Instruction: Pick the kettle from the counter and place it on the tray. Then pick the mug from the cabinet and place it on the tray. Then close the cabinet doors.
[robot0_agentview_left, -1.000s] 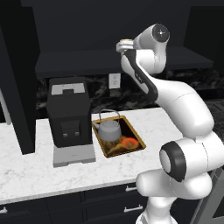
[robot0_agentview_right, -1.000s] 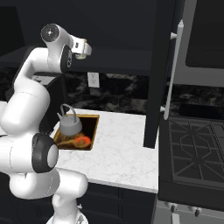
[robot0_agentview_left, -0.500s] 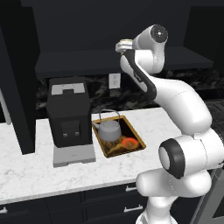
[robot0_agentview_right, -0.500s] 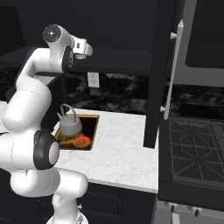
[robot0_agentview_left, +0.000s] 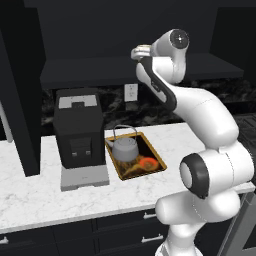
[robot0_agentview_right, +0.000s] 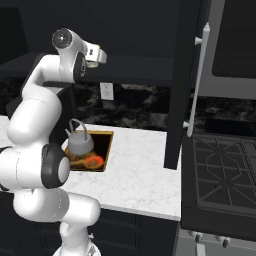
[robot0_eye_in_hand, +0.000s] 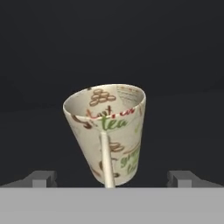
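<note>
The cream mug (robot0_eye_in_hand: 106, 131), printed with brown and green tea lettering, stands on the dark shelf of the cabinet (robot0_agentview_left: 90, 72) with its handle facing the hand. My gripper (robot0_eye_in_hand: 113, 178) is open, a fingertip on either side of the mug's base and apart from it. In the base views the gripper (robot0_agentview_left: 141, 52) (robot0_agentview_right: 96, 54) is raised at the shelf's front edge. The grey kettle (robot0_agentview_left: 125, 148) (robot0_agentview_right: 80, 143) sits in the gold-rimmed tray (robot0_agentview_left: 159, 161) (robot0_agentview_right: 106, 150) on the white marble counter (robot0_agentview_left: 40, 195). Both cabinet doors (robot0_agentview_right: 192, 75) (robot0_agentview_left: 20, 100) hang open.
A big black coffee machine (robot0_agentview_left: 79, 130) stands on the counter just left of the tray. The open right door, with its long silver handle (robot0_agentview_right: 198, 85), juts out over the counter's right end beside a black stove (robot0_agentview_right: 225, 175). Dark drawers (robot0_agentview_left: 125, 230) run below.
The arm has shifted only a little at the shelf. The jaws have stayed open and the kettle has not moved.
</note>
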